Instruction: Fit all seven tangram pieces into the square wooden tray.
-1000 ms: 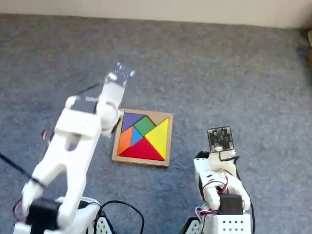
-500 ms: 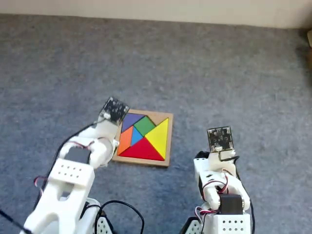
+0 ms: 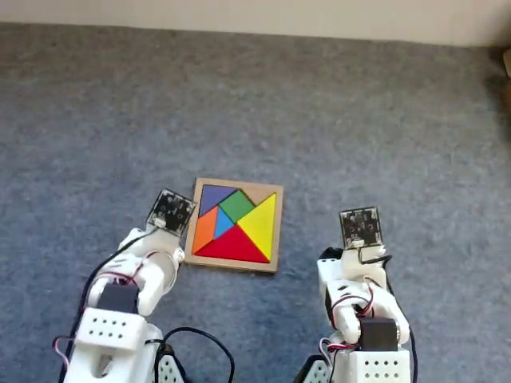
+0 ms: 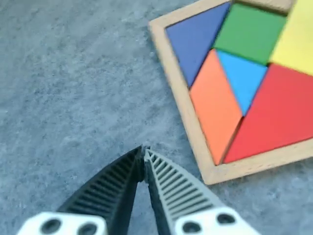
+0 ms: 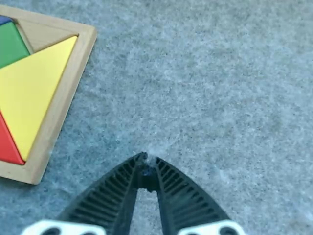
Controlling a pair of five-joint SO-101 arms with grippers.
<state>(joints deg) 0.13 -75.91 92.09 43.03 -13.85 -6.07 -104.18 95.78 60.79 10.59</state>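
Tangram pieces lie flat inside the square wooden tray, which rests on grey carpet between the two arms, closer to the left one.

Nearest in the high view, the left arm and the right arm stand side by side, with a black cable looping between their bases.

Left gripper: clenched, fingertips meeting with nothing between them. It hangs over carpet just beside the tray's rim, near the corner that holds the orange parallelogram.

Right gripper: also closed on nothing, over carpet. It is apart from the tray, on the side of the yellow triangle.

Within the tray, as the high view shows it:
- The red triangle fills the near edge.
- The orange parallelogram runs along the left edge and touches the small blue triangle at the middle.
- The yellow triangle fills the right edge.
- Farther back, the purple triangle occupies the far left corner, and the green square sits just beside it.
- At the far right corner a wood-coloured triangle lies between the green square, the yellow triangle and the rim. Whether it is a piece or bare tray floor cannot be told.

Beyond the tray the carpet runs to a pale strip along the far edge.
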